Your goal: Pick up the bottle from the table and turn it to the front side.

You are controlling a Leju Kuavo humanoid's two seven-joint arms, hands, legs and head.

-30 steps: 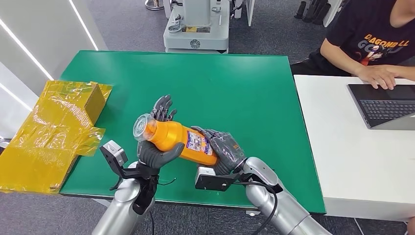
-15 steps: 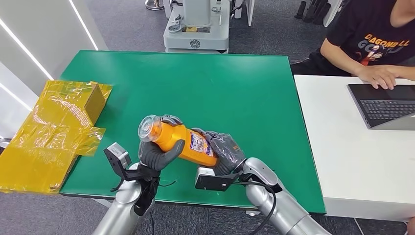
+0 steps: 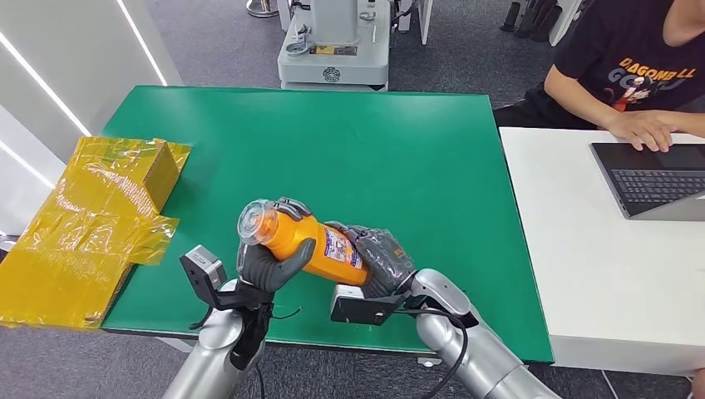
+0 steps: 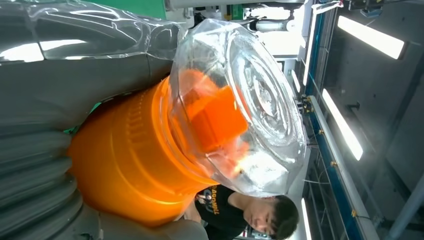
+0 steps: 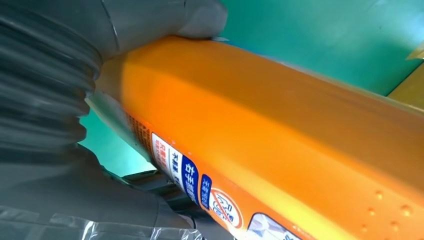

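Two hands: both on one orange bottle (image 3: 303, 241), held above the near edge of the green table (image 3: 399, 158).
Left hand (image 3: 268, 259): fingers wrapped round the bottle's neck end, thumb across the body, just behind the clear cap (image 3: 256, 222).
Right hand (image 3: 381, 259): closed around the bottle's base end, covered in clear film.
Bottle: lying tilted between the hands, cap end raised toward the left hand, printed label (image 3: 341, 248) beside the right hand.
Left of left hand: yellow wrapped box (image 3: 125, 179) at the table's edge.
Far right of right hand: person (image 3: 632, 75) at a white table (image 3: 599, 274), hand beside a laptop (image 3: 653, 179).
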